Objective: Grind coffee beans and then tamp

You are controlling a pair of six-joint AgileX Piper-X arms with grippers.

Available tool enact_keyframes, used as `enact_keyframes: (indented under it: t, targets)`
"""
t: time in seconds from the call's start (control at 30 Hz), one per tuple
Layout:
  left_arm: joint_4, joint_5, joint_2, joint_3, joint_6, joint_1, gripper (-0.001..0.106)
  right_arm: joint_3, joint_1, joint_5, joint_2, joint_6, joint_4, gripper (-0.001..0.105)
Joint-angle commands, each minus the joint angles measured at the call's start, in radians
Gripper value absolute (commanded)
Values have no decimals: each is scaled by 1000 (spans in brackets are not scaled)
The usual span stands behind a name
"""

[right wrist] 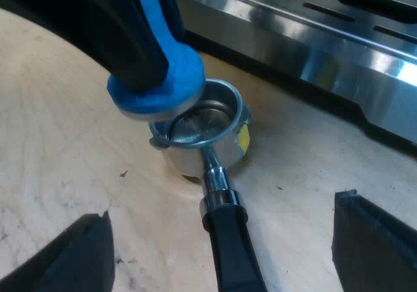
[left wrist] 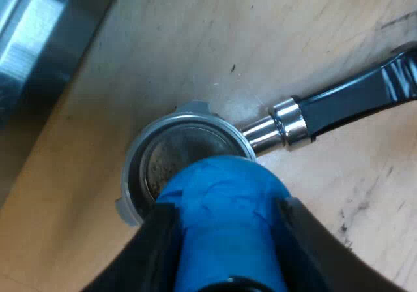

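Left tool (left wrist: 225, 253) clamps one blue tamper (left wrist: 221, 194) over one metal holder (left wrist: 133, 161); right tool (right wrist: 221, 246) gapes wide.

The tabletop (left wrist: 195, 44) is pale wood, matt, with some dark scuffs. The holder (left wrist: 130, 175) is of metal: its cup is dull grey and brushed, while the collar (left wrist: 287, 122) next to the handle is polished and shines strongly. The handle (left wrist: 365, 96) looks like glossy black plastic. The tamper (left wrist: 225, 220) has a blue cover like tape, matt and slightly wrinkled. The fingers (left wrist: 153, 253) of the left hand (left wrist: 228, 256) are matt black. The machine (right wrist: 313, 44) is of brushed steel with bright reflections.
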Motion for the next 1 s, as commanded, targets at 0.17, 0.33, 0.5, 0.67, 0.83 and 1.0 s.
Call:
enact_keyframes:
  t: [0.17, 0.33, 0.5, 0.67, 0.83, 1.0]
  targets:
    - [-46, -7, 32, -9, -17, -5, 1, -3, -2, 0, 0, -5, -14, 70]
    - [-48, -16, 53, -9, -17, -5, 1, -3, -2, 0, 0, -5, -14, 70]
    - [-54, -22, 76, -9, -17, -5, 1, -3, -2, 0, 0, -5, -14, 70]
    - [-73, -24, 90, -9, -17, -5, 1, -3, -2, 0, 0, -5, -14, 70]
    - [-97, -30, 89, -9, -17, -5, 1, -3, -2, 0, 0, -5, -14, 70]
    - [-99, -55, 89, -9, -17, -5, 1, -3, -2, 0, 0, -5, -14, 70]
